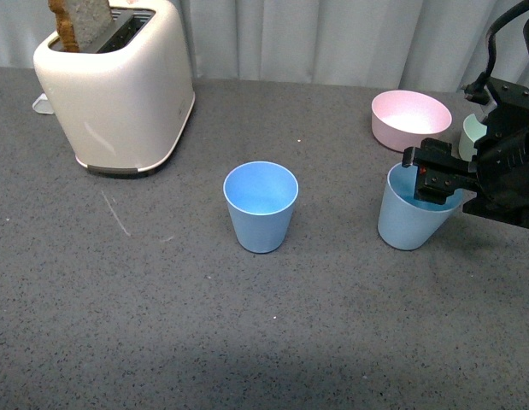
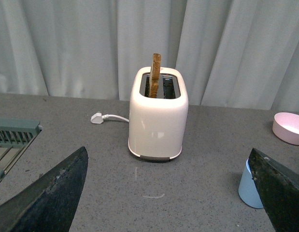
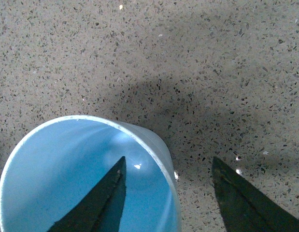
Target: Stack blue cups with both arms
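Rim of the right blue cup point(image 1: 411, 218) lies between the open jaws of the right gripper point(image 3: 168, 159), one finger inside. The other blue cup point(image 1: 261, 205) stands on the middle of the desk point(image 1: 161, 342). The left gripper point(image 2: 167, 151) is open and empty. The plastic seems light, thin and smooth: pinch the wall gently under the rim.

Matte plastic blue cups point(image 1: 261, 207), glossy toaster point(image 1: 119, 85), speckled rough table point(image 1: 161, 325)

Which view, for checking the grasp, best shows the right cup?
Right wrist view: the cup's wall stands between the right gripper's fingers, one inside. Front view: gripper hides part of its rim. Left wrist view: one blue cup, unclear which.
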